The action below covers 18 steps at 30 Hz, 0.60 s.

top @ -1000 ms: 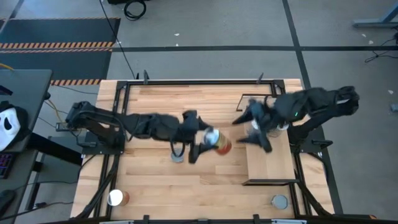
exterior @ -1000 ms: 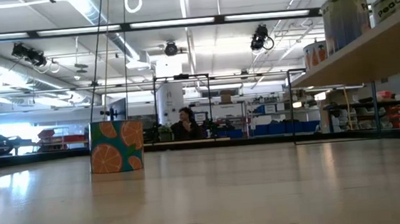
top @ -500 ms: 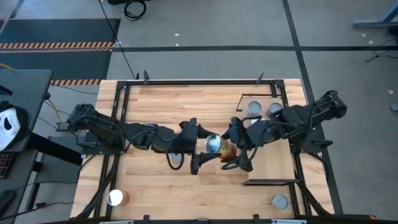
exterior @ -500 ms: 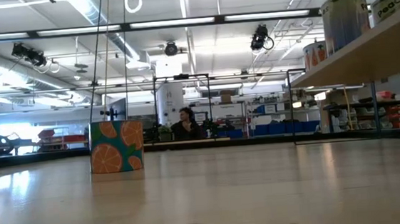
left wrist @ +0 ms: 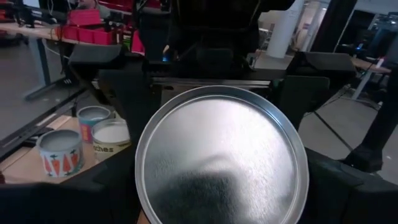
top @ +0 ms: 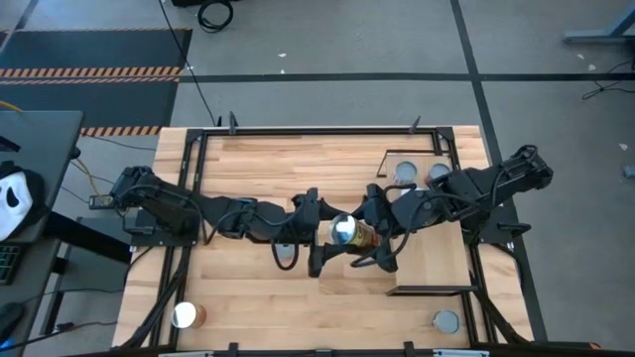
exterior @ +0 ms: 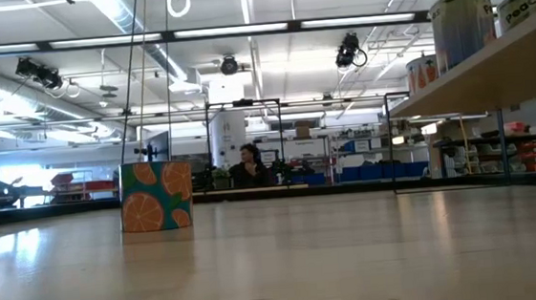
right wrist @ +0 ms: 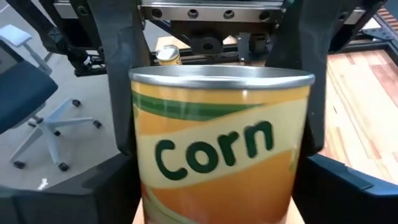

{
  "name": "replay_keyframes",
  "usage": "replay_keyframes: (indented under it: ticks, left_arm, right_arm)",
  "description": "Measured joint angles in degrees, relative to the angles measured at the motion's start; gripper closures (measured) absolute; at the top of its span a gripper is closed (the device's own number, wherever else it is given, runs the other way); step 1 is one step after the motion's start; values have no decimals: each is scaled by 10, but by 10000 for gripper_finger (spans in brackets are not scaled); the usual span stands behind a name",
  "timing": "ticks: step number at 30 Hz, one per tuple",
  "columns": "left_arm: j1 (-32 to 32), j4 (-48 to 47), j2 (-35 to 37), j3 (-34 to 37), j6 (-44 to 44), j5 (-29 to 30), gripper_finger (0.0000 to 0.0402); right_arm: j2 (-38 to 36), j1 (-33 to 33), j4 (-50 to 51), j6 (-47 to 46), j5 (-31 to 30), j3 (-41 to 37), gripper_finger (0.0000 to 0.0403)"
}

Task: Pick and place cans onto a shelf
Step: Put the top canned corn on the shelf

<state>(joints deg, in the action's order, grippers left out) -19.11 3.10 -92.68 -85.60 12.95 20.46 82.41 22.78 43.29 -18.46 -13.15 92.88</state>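
Observation:
A corn can point(top: 344, 230) with a silvery top and orange-yellow sides hangs over the table's middle, left of the shelf point(top: 437, 260), a light-wood board in a black frame. My left gripper point(top: 335, 234) is shut on it. My right gripper point(top: 371, 238) is open. Its fingers stand on either side of the can's lower half point(right wrist: 217, 186); I cannot tell if they touch it. Three cans point(top: 405, 171) stand on the shelf's far end. My left gripper pinches the can's curved side wall point(right wrist: 142, 118) between its two fingers point(right wrist: 118, 93), one on each side near the top rim. The fingers come level from the table's left and lie along the can. The can is clear of the table, tilted, its silvery top point(left wrist: 221, 155) toward the wrist.
A grey-topped can point(top: 285, 254) stands under my left arm. A white-topped can point(top: 186, 315) is near the front left corner, and another can point(top: 446, 321) is at the front right. An orange-patterned tin point(exterior: 158, 208) shows in the low view. Shelf cans point(exterior: 462, 20) stand high at the right.
My right gripper has gone from over the shelf toward the table's left and near edge, up to the held can, and now has its fingers around it. My left gripper has kept hold of the can, which has shifted slightly toward the near edge.

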Motion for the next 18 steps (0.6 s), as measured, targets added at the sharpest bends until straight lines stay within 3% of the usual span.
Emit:
replay_keyframes:
  ticks: [6, 13, 18]
  left_arm:
    - [0, -7, 0, 0, 24, 5, 75]
    - [-1, -13, 1, 0, 30, 16, 47]
    - [-4, -3, 32, 1, 31, -75, 50]
  right_arm:
    - [0, -8, 1, 0, 9, 0, 107]
    - [-4, 18, 49, 23, -37, 0, 98]
    - [-18, 62, 110, 27, -60, 0, 94]
